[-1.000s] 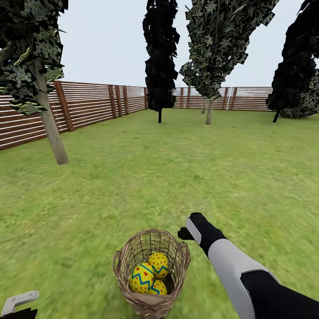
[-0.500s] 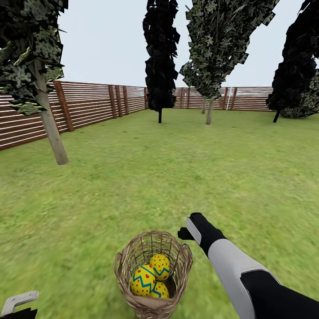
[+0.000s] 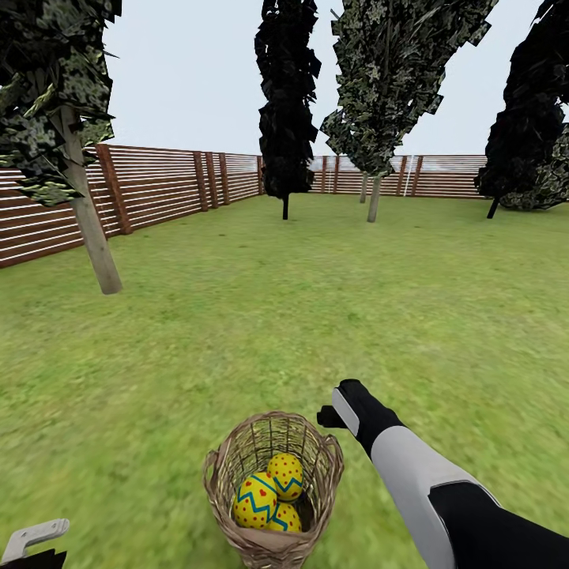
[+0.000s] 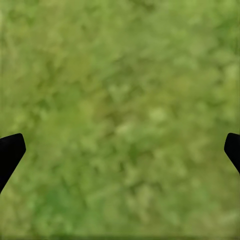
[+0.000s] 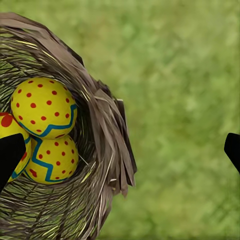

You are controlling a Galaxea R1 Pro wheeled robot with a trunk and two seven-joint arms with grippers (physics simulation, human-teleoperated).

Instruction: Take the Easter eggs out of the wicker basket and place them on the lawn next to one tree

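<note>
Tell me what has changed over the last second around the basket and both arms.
The brown woven wicker basket and the three yellow patterned Easter eggs inside it shifted very slightly toward the robot and to its right, then held still. Nothing was grasped or released. The right gripper stays open beside the rim, and the left gripper stays open over the green lawn.
</note>
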